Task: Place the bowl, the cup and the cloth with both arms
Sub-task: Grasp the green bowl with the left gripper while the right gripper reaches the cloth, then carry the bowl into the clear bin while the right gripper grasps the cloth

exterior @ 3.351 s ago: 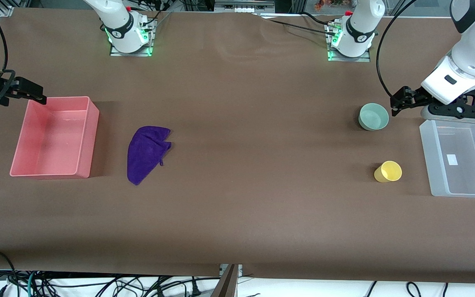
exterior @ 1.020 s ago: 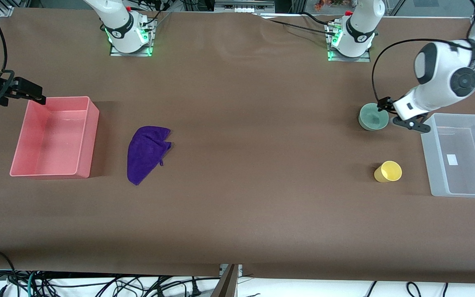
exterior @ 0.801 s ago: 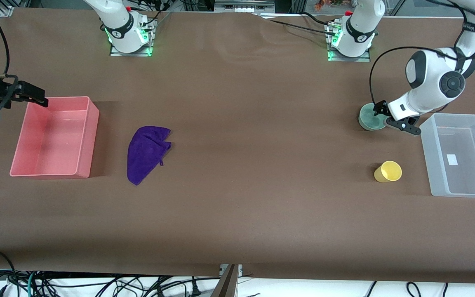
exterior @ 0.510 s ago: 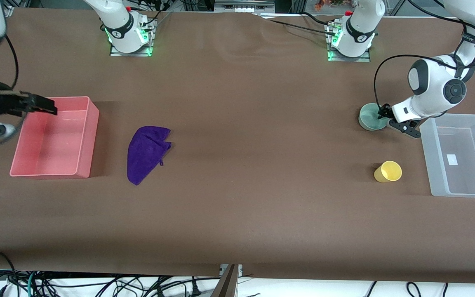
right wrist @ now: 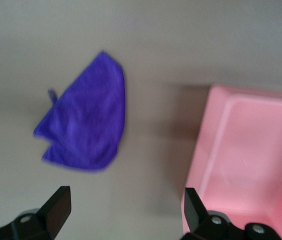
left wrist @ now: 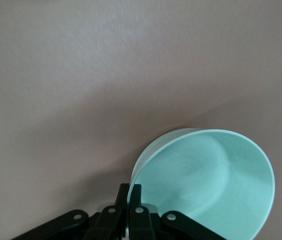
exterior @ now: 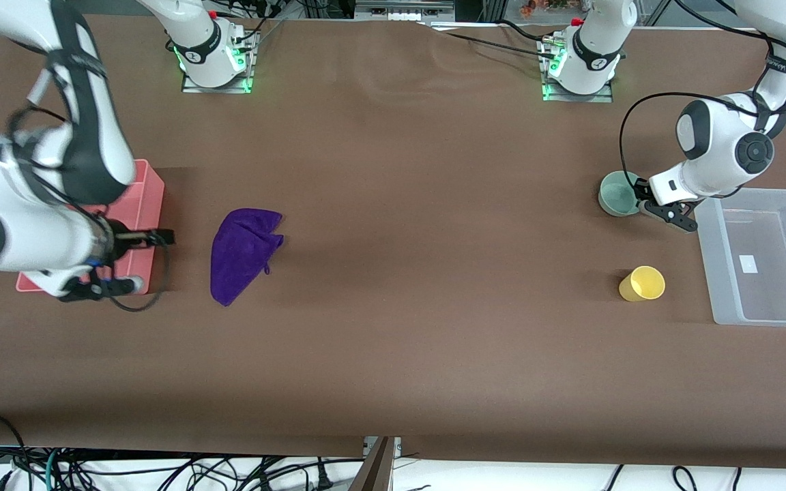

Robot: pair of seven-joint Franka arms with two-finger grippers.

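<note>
Currently the step in hand appears to be the pickup of the first items: one arm has taken hold of the bowl while the other is positioned to go for the cloth.

Largest items first. The pink bin [exterior: 135,198] sits at the right arm's end of the table, partly covered by the right arm. The clear bin [exterior: 768,256] sits at the left arm's end. Both bins hold nothing visible.

The cloth [exterior: 243,251] lies flat and crumpled on the table beside the pink bin, untouched. The right gripper [right wrist: 123,212] hangs over the edge of the pink bin nearest the cloth, with its fingers spread wide and nothing between them.

The bowl [exterior: 618,193] is beside the clear bin, farther from the front camera than the cup. The left gripper [left wrist: 130,192] is pinched together on the bowl's rim, one finger inside the wall and one outside. The bowl has not yet left the table.

The cup [exterior: 642,284] rests on the table near the clear bin, untouched.

The next move likely calls for lifting the bowl without letting the thin rim slip, then carrying it over a bin. The right gripper needs to shift over the cloth and descend onto a raised fold.
</note>
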